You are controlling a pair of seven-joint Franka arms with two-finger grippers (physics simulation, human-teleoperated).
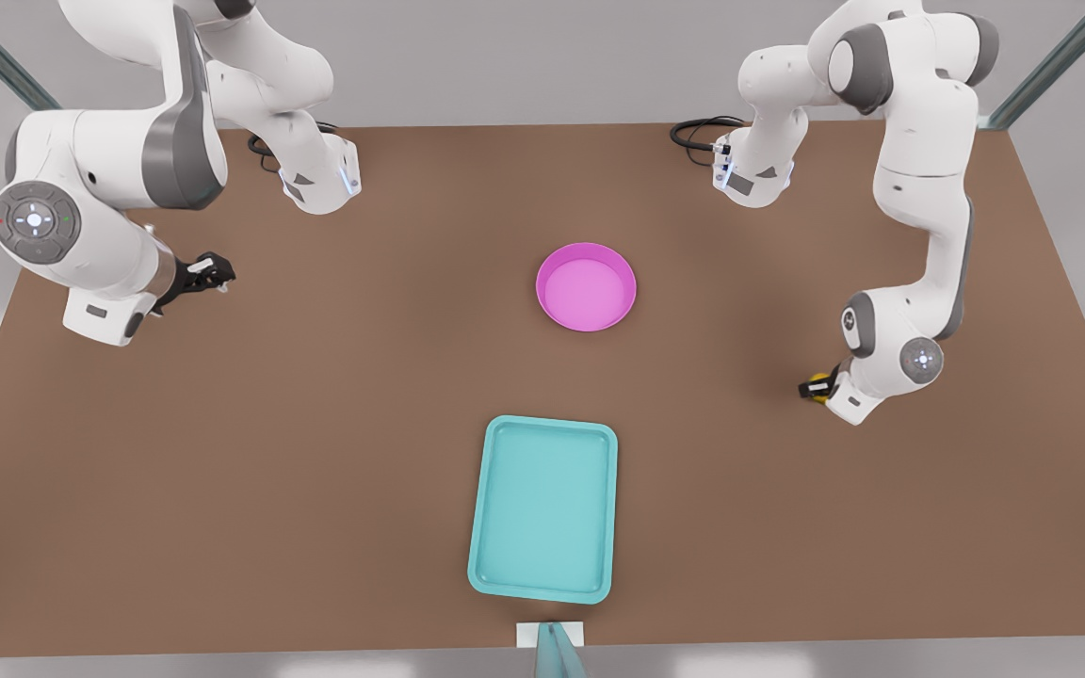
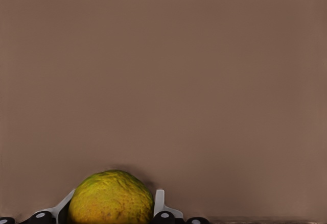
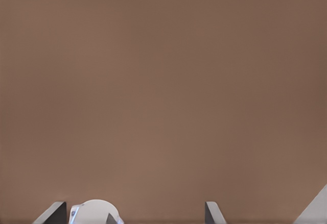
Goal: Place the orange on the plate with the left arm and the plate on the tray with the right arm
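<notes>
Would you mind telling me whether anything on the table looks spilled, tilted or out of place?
Nothing stands out. The plate sits flat and empty mid-table, and the tray lies flat and empty nearer the front edge. The left gripper has its fingers around the orange at the front view's right; the right gripper waits open at its left.

Front overhead; wrists low, probably facing table.

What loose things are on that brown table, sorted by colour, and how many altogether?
Yellow-orange: 1, the orange, between the left gripper fingers at the front view's right.
Pink: 1, the plate.
Teal: 1, the tray.
Total: 3.
The right gripper waits, open, at the front view's left.
</notes>
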